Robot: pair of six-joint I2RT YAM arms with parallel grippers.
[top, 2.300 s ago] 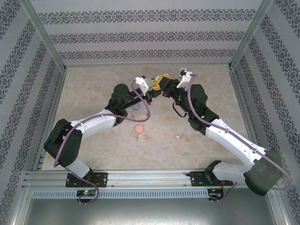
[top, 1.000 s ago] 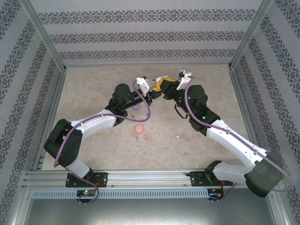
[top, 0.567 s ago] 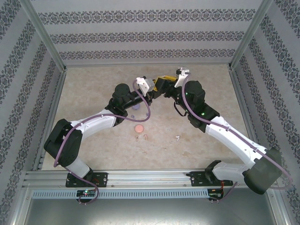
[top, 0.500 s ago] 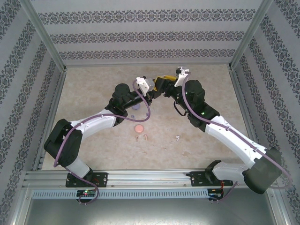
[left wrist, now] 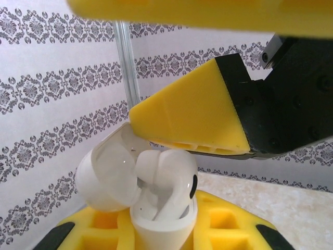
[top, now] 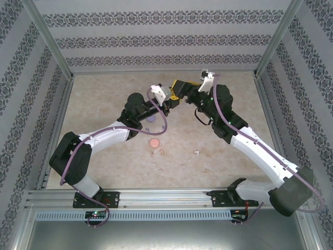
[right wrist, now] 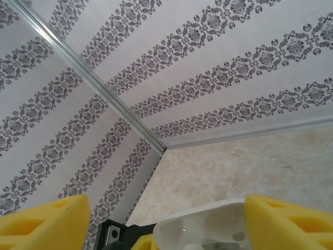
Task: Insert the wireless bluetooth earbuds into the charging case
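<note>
Right, my left hand (top: 169, 102) is clamped on one open white charging case (left wrist: 112, 177), held up toward 12 o'clock over the surface (top: 104, 99), with a seated white earbud (left wrist: 169, 179) inside it. My right hand (right wrist: 166, 221) hovers over that case, fingers spread wide and gripping nothing. Down on the surface I count one pink case (top: 154, 142), two pinkish earbuds (top: 162, 152) just at its 6 o'clock, and one loose white earbud (top: 196, 153) at 3 o'clock from those.
</note>
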